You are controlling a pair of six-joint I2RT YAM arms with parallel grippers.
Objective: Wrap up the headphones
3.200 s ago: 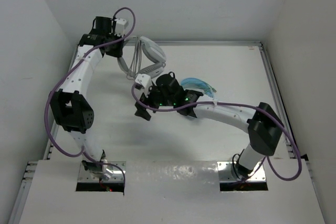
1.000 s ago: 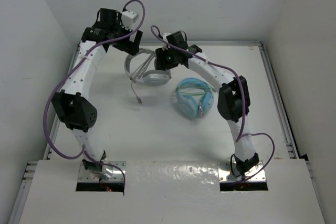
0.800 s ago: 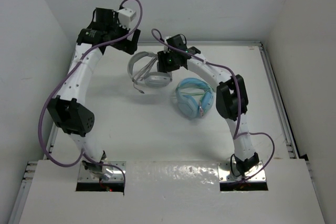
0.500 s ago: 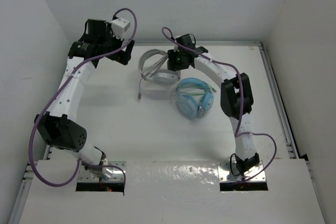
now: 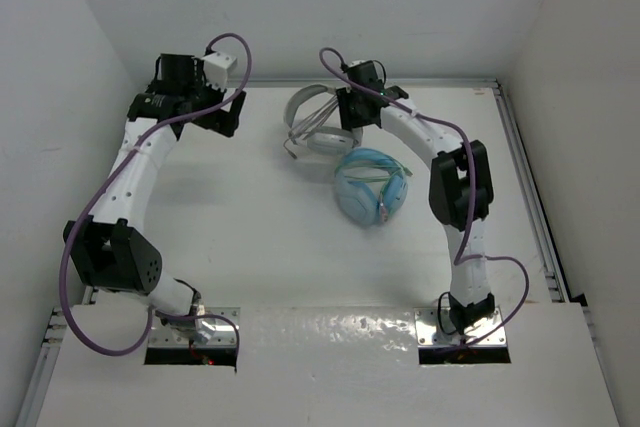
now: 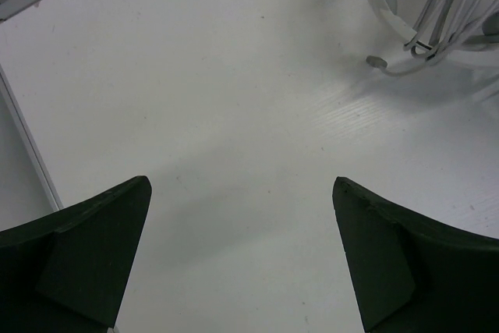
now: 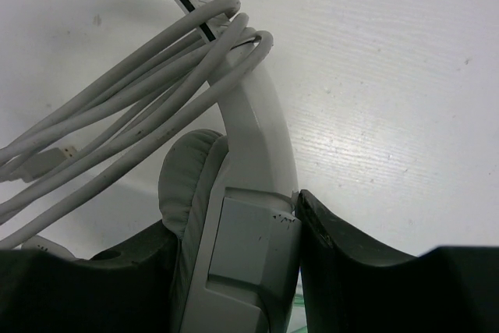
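- As the white-and-grey over-ear headphones (image 5: pixel 318 125) were held up over the far side of the white table (image 5: pixel 250 237), thin whitish cable (image 7: pixel 117 126) looped over them, the right gripper (image 7: pixel 234 255) was clamped on them.
- The left gripper (image 6: pixel 242 255) gaped wide, empty, well apart.
- Light blue headphones (image 5: pixel 368 189) sat just beside.

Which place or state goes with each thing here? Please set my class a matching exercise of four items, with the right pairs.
Things
1. left gripper
2. right gripper
3. cable
4. light blue headphones

Places or states
A. looped across the headband
B. open, holding nothing, over the table
C. lying on the table, in no gripper
D. shut on the headphones

Right pairs: 1-B, 2-D, 3-A, 4-C
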